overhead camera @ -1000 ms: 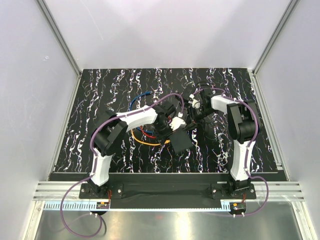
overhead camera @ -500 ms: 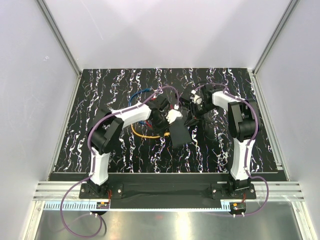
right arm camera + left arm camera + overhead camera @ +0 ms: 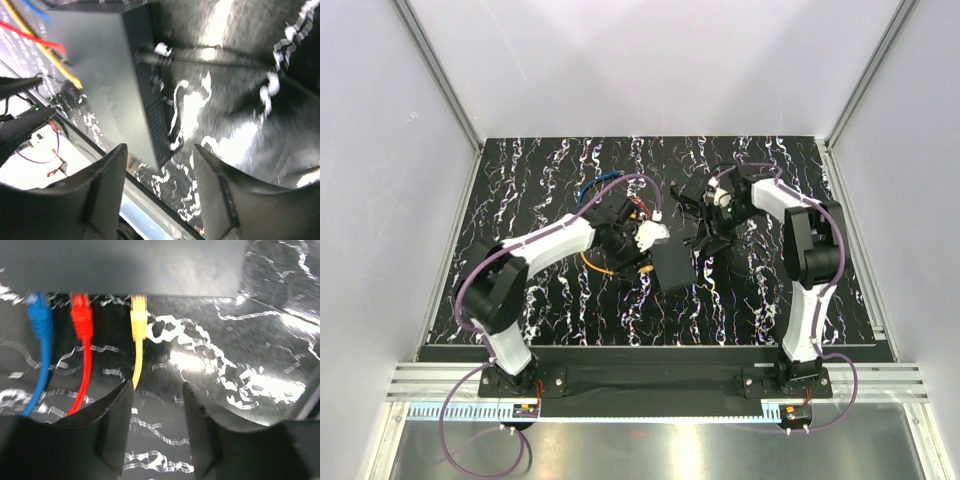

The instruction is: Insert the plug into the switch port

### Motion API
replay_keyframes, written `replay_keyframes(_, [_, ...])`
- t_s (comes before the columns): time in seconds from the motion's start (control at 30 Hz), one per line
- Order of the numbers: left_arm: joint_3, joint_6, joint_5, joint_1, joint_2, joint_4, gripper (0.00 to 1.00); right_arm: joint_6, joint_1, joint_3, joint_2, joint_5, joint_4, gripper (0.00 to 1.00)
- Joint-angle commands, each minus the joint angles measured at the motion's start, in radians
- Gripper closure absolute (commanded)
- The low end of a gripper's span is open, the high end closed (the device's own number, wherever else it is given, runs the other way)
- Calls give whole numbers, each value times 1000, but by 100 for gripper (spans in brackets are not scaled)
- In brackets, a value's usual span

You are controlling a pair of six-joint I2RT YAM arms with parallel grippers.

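So the black switch (image 3: 675, 266) is lying flat on the marbled counter (image 3: 540, 180), about in the middle between the two arms. In the left wrist view, its near edge has three plugs lined up side by side: blue plug (image 3: 39, 315), red plug (image 3: 81, 315) and yellow plug (image 3: 138, 315). The yellow plug's head sits right up in its switch port (image 3: 138, 296). It's a bit blurry, so I can't swear how deep it's seated.

The left pincer (image 3: 157, 390) hangs just short of that edge, fingers parted a fair way with nothing between them. The yellow cable drops down and slips out of sight behind one finger (image 3: 117, 430).

The right pincer (image 3: 160, 150) is on the other side of the switch, spread wide and also empty. From its camera you can see a black cord (image 3: 200, 54) with a little white tag (image 3: 161, 48) going into another edge of the switch.
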Motion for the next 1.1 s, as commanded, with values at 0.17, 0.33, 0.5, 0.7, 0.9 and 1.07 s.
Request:
replay_keyframes(0.17, [30,-65,137,122,-300,-116,1,-126,-52,66,-264,-13,-125,18])
replay_keyframes(0.33, [51,-253,140,303,-456,-153,1,-166,-133,64,-374,-16,-154,0])
replay_keyframes(0.5, [4,-304,204,537,-558,-213,1,-207,-217,-31,-463,-28,-146,0])
replay_keyframes(0.7, [-152,-234,189,685,-631,-268,1,-261,-236,-254,-567,-14,-136,0])
replay_keyframes(0.9, [-286,-220,152,704,-696,-216,1,-273,-236,-332,-621,10,-114,0])
replay_keyframes(1.07, [-255,-272,158,727,-664,-195,1,-278,-244,-326,-621,15,-107,0])
